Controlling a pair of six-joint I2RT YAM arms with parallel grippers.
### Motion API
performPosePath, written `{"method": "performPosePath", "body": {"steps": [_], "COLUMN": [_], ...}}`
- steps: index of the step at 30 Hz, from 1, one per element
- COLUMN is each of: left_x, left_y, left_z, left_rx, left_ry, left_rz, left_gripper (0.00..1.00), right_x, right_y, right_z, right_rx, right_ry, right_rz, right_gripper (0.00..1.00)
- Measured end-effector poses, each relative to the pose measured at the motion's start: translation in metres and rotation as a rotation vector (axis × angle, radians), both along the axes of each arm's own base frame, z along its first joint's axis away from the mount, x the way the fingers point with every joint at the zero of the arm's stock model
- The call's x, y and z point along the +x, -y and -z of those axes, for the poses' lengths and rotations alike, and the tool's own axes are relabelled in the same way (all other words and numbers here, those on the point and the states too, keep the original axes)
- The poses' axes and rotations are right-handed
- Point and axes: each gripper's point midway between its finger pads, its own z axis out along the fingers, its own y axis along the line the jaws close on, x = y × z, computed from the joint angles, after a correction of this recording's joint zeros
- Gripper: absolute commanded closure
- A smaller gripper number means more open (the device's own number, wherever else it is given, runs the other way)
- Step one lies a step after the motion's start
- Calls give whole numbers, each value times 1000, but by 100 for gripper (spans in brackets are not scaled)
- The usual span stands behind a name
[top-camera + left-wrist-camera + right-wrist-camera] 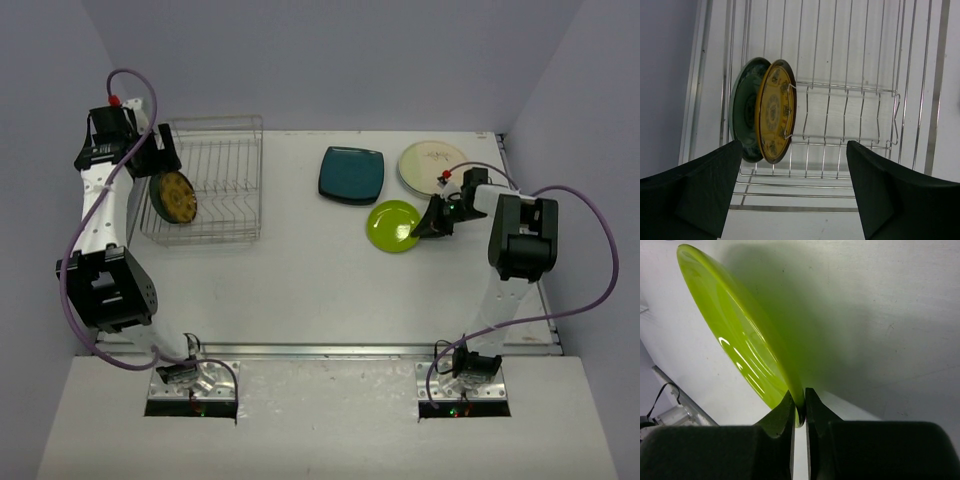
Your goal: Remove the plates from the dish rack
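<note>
The silvery wire dish rack (215,135) stands at the back left. Two round plates stand upright in its left slots, a yellow patterned one (774,112) and a dark green one (745,112) behind it. My left gripper (794,142) hangs open just above them, holding nothing. On the table to the right lie a dark teal rounded-square plate (351,174) and a cream round plate (433,165). A yellow-green plate (392,226) sits low at the table, and my right gripper (800,400) is shut on its right rim.
The rack's (840,87) other slots hold nothing. Purple cables loop out from both arms. The table's metal front edge (340,350) runs just ahead of the arm bases.
</note>
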Motion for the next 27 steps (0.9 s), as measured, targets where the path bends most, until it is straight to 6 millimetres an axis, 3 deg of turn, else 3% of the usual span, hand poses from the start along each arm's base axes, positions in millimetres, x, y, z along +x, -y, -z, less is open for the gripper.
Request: {"method": "performPosePath", "body": {"steps": [6,12,14,16,20,27], "left_x": [11,11,12,12,11,9], "left_y": [-14,-18,-18,-19,-21,-25], "left_z": [5,27,35,44,56,63], "left_rx": [21,18,13,9,7,20], "left_ry": [-24,-87,-111,-133,-167,-185], "left_rz": [-7,-8,-8,-10,-18,-33], "left_gripper": [25,31,32,32,36,45], "right_x": [-3,-10,-13,-17,-19,-19], "right_y": [-1,-5,-7,-10,-18,-24], "right_z": [5,7,8,9,2,-7], "right_rx": [8,7,7,8,44,27], "right_ry": [-46,-70,-77,-84,-81,-52], "right_rz": [-5,-19,-28,-38,-59,-82], "right_gripper": [85,84,76,56,34,25]}}
